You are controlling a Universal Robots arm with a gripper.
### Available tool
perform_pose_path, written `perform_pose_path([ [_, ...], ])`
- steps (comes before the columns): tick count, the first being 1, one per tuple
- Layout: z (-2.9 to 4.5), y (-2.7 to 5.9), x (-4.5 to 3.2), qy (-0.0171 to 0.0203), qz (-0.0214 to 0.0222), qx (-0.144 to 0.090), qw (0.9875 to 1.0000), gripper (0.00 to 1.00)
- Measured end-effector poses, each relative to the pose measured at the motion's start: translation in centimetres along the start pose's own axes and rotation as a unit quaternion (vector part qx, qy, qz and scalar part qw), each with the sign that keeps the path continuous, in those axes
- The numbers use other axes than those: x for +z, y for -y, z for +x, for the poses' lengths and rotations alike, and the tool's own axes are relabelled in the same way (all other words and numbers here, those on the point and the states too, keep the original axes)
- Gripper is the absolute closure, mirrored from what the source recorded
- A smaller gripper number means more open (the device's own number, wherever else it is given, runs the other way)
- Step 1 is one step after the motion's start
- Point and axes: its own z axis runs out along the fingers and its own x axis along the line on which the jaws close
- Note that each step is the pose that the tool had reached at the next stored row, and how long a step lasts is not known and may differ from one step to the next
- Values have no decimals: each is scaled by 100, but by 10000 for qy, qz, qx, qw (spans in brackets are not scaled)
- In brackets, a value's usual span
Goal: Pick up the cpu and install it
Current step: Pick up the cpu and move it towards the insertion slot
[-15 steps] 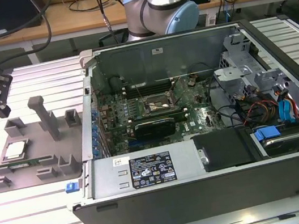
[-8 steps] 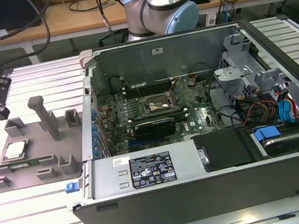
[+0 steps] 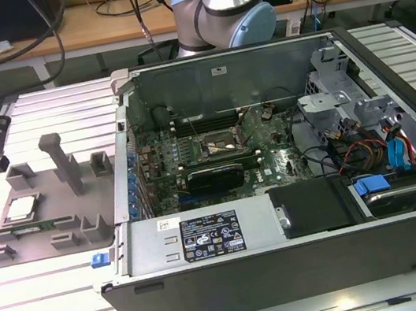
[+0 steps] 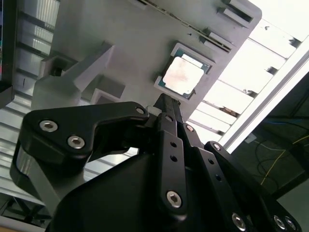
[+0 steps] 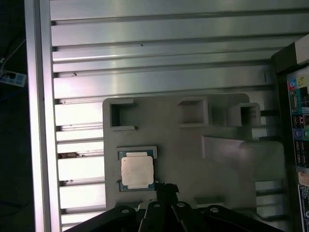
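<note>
Jaws of the black end effector [image 5: 166, 188] sit closed, empty, beside the silver-topped square cpu [image 5: 137, 171] on a grey plastic tray [image 5: 193, 164].

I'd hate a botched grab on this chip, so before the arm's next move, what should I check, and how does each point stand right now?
1. cpu lying flat in its pocket of the grey tray, metal top up: ok.
2. Nothing lying on top of the cpu: ok, its top plate is bare.
3. pincer centred over the cpu: not ok, in both wrist views its tip sits by the chip's edge.
4. computer case open, motherboard exposed: ok.
5. socket open and empty: cannot tell from the exterior view.
</note>
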Motion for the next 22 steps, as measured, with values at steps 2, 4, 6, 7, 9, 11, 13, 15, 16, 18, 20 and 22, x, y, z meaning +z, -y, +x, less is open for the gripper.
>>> perform_pose_path([
  [2, 38, 4, 13, 2, 0, 0, 10000, 89],
  [4, 65, 6, 24, 3, 0, 0, 10000, 89],
  [6, 106, 10, 45, 4, 0, 0, 10000, 89],
  [7, 121, 12, 65, 5, -1, 0, 10000, 89],
  [9, 139, 15, 92, 5, 0, 0, 10000, 89],
  [11, 153, 18, 128, 4, -1, 0, 10000, 89],
  [13, 161, 22, 176, 4, -1, -1, 10000, 89],
  [15, 167, 34, 239, 4, -1, 0, 10000, 89],
  [16, 167, 43, 260, 4, -1, -1, 10000, 89],
  [18, 168, 62, 303, 4, 0, 0, 10000, 89],
  [20, 169, 77, 348, 4, 0, 0, 10000, 89],
  [22, 173, 85, 389, 4, -1, 1, 10000, 89],
])
